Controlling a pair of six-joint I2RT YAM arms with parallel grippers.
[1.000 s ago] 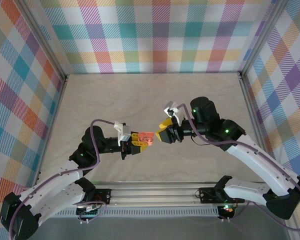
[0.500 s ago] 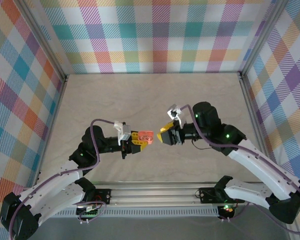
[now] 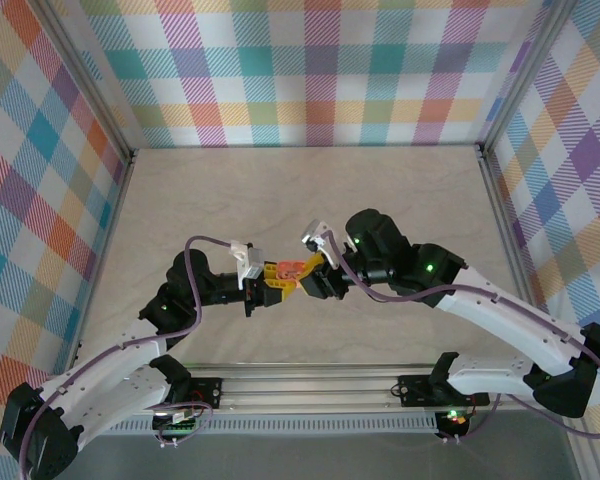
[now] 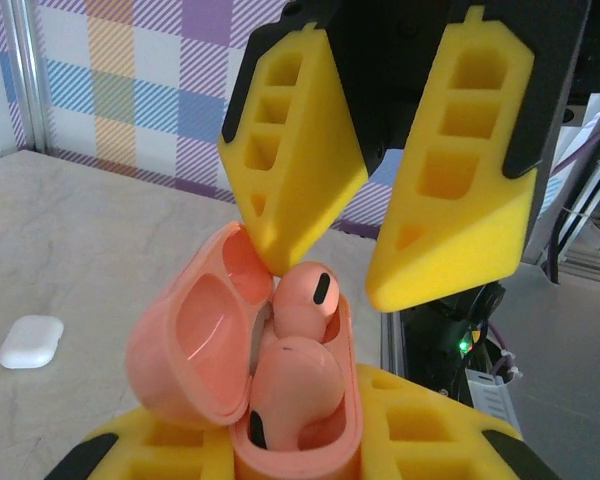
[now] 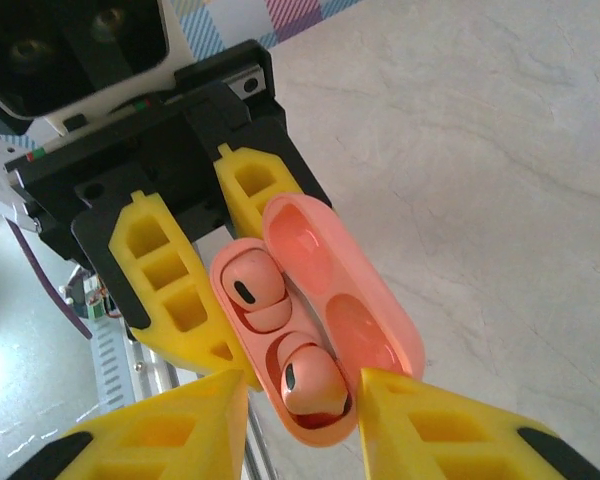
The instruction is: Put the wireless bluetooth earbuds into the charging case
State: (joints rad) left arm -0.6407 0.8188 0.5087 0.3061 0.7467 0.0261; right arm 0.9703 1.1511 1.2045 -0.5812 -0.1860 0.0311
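My left gripper [image 3: 273, 284] is shut on a salmon-pink charging case [image 3: 289, 269] and holds it above the table with its lid [image 4: 185, 345] swung open. Two pink wireless bluetooth earbuds sit in the case, one [image 4: 305, 298] at the far end and one [image 4: 292, 385] at the near end. In the right wrist view they appear as an upper earbud [image 5: 248, 285] and a lower earbud [image 5: 312, 383]. My right gripper [image 5: 302, 388] is open, and its yellow fingers [image 4: 295, 165] straddle the case's end beside the nearer bud.
A white pebble-like case [image 4: 30, 342] lies shut on the pale table [image 3: 220, 200], to the left in the left wrist view. Checked walls enclose the table on three sides. A metal rail [image 3: 310, 385] runs along the near edge.
My right gripper has moved left to the pink case and its jaws have narrowed. The left gripper and the case have stayed in place.
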